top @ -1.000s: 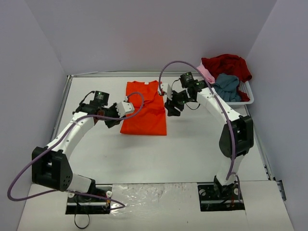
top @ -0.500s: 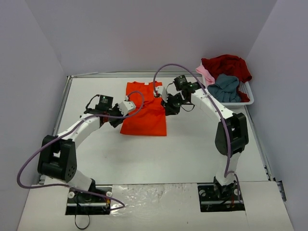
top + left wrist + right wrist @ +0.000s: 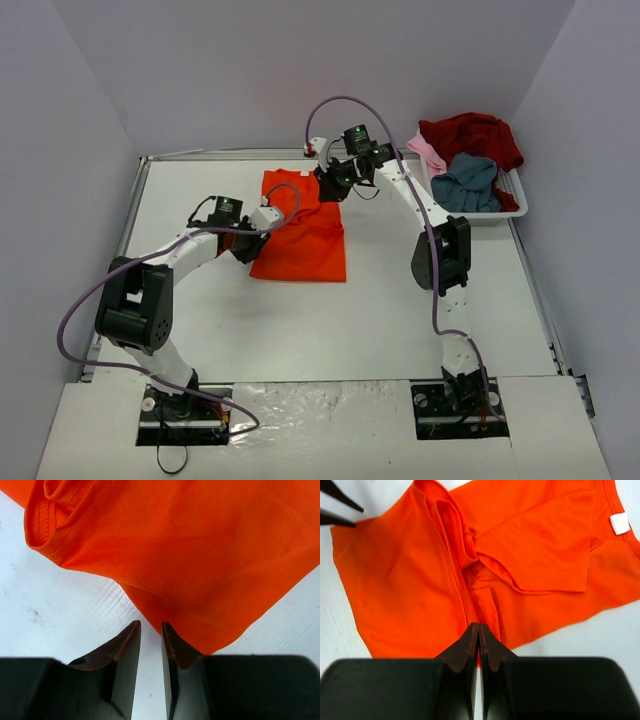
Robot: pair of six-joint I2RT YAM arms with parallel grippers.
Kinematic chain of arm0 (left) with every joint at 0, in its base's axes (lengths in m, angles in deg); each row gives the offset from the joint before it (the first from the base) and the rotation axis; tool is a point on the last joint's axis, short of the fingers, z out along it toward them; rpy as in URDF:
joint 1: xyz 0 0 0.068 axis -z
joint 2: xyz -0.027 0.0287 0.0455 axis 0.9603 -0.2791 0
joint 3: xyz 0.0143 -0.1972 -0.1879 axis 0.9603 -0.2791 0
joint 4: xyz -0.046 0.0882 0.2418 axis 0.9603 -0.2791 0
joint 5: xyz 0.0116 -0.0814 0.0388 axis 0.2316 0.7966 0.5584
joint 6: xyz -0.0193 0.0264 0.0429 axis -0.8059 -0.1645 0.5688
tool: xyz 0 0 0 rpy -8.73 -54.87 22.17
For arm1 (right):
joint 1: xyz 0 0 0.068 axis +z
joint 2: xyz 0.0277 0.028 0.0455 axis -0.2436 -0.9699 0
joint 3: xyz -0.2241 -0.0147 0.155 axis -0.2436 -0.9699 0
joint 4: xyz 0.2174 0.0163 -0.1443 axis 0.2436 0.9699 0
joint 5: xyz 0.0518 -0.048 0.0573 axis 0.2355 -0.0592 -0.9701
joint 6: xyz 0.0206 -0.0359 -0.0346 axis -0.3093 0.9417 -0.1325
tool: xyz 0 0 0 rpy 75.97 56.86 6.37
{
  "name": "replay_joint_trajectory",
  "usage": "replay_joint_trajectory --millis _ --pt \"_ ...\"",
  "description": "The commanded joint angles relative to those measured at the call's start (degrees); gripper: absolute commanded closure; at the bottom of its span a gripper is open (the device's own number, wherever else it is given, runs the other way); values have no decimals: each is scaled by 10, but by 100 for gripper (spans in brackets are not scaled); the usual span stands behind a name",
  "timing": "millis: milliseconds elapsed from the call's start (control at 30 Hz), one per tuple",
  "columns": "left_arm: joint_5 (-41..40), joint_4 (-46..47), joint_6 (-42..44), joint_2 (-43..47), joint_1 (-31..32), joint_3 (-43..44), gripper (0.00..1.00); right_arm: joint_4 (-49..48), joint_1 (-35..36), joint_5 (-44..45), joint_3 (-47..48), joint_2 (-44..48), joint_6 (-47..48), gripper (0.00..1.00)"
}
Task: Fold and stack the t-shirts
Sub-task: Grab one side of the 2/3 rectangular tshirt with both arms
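Two grippers flank the orange shirt (image 3: 300, 245): right gripper (image 3: 478, 626) closed in the air above it, likely for a fold, left gripper (image 3: 150, 626) slightly apart at its left edge.

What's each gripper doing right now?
Left gripper: slightly open beside the orange-red t-shirt, nothing between.
Right gripper: closed over that t-shirt; no cloth in its grip.

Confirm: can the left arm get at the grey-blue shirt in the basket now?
Probably not. The grey-blue shirt lies in the basket far right; the left gripper is at the left edge of the orange shirt, and the right arm stretches between.
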Motion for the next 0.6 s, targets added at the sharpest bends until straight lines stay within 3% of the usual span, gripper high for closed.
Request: replay_joint_trajectory --millis 0,500,567 --pt "16 -10 -21 8 -8 16 77 14 10 -33 68 -45 -64 100" --pt "108 -37 -53 40 -32 -16 77 16 60 -123 187 -179 -127 100" --pt "119 -36 -59 37 -32 -15 77 17 62 -129 200 -187 -132 95"
